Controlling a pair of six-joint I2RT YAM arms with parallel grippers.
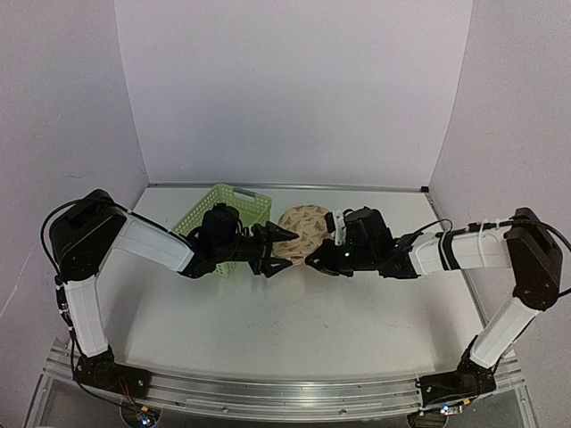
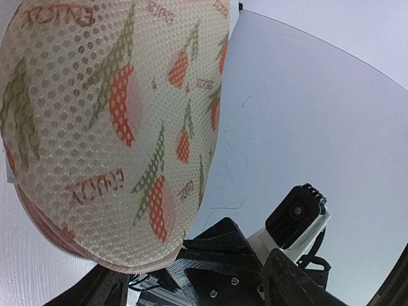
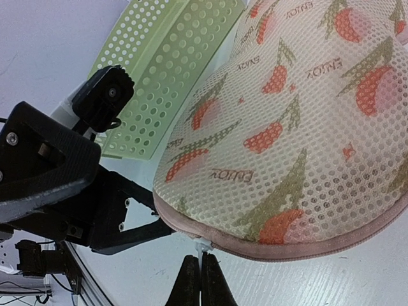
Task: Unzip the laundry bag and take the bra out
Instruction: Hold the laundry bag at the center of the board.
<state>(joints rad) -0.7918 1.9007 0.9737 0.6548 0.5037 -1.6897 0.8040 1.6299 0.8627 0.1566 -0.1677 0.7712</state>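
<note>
The laundry bag [image 1: 303, 227] is a beige mesh pouch with red and green motifs and a pink zip seam, lying right of the basket. It fills the left wrist view [image 2: 108, 115] and the right wrist view [image 3: 299, 121]. My right gripper [image 3: 201, 271] is shut on the white zipper pull [image 3: 204, 245] at the bag's near edge, and shows from above [image 1: 312, 259]. My left gripper [image 1: 278, 251] stands open, straddling the bag's left end [image 2: 194, 280]; one finger [image 3: 143, 231] touches the seam. The bra is hidden.
A light green slotted basket [image 1: 210, 209] stands upright just left of the bag, right behind my left wrist; its wall shows in the right wrist view [image 3: 166, 57]. The two grippers are a few centimetres apart. White walls close in the back and sides.
</note>
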